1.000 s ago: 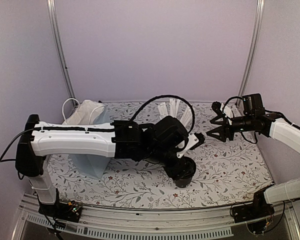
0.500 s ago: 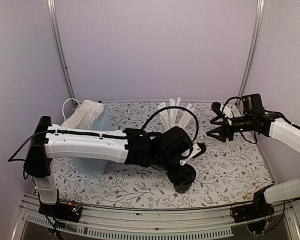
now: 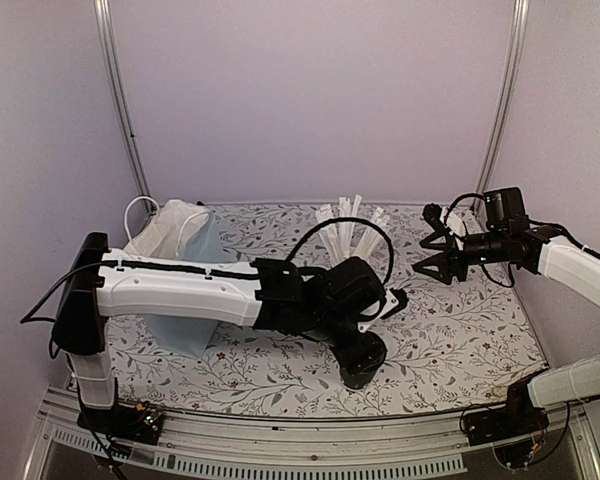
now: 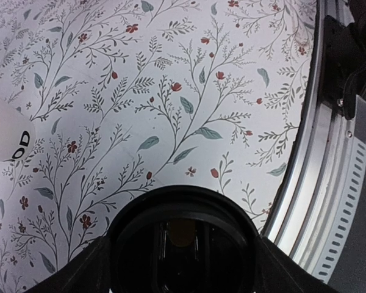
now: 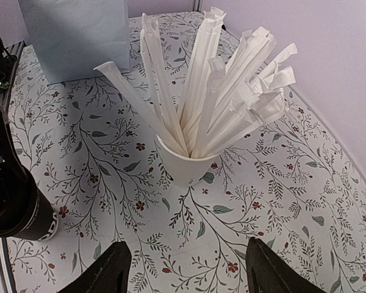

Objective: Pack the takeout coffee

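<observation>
- The left arm [image 3: 170,290] lay across mid-table, walling the bag [image 3: 175,235] off from the right.
- The straw cup [image 5: 183,162] stood between the right gripper [image 3: 423,262] and the bag.
- The table [image 3: 470,330] right of the cup [image 3: 365,360] seemed bare, though partly hidden.

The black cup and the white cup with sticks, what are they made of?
The black cup looks like matte paper, probably: its wall is dull, with no shine. The white cup looks like plain matte paper too. Its sticks seem wrapped in thin white paper, creased and folded at the tips.
</observation>
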`<move>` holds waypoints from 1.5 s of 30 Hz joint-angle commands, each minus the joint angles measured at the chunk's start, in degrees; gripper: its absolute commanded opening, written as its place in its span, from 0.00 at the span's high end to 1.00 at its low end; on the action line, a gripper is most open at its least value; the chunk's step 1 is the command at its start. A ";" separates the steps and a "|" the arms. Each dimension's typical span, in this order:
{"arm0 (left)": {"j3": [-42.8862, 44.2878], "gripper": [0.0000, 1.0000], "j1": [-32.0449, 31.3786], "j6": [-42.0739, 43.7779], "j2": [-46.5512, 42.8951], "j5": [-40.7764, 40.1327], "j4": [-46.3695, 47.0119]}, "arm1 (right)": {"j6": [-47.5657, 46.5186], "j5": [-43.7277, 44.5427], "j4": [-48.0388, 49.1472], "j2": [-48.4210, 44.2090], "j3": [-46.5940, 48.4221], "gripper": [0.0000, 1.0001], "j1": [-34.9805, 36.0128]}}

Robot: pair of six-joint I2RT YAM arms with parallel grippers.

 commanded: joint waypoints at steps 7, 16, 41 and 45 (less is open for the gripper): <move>2.04 0.14 1.46 2.64 -8.55 -0.49 -3.18 | -0.38 -1.70 -1.45 2.12 0.82 0.32 -0.32; 4.93 0.12 9.99 10.88 -17.80 -12.63 -5.90 | -11.95 -9.63 -19.10 1.31 8.69 0.28 6.24; -39.60 0.00 27.25 25.83 -49.90 -29.25 59.37 | -15.24 15.16 -40.18 22.61 26.96 0.06 38.38; -40.44 0.00 27.25 26.22 -51.09 -29.40 60.52 | -13.89 17.58 -39.54 24.20 26.77 0.06 40.04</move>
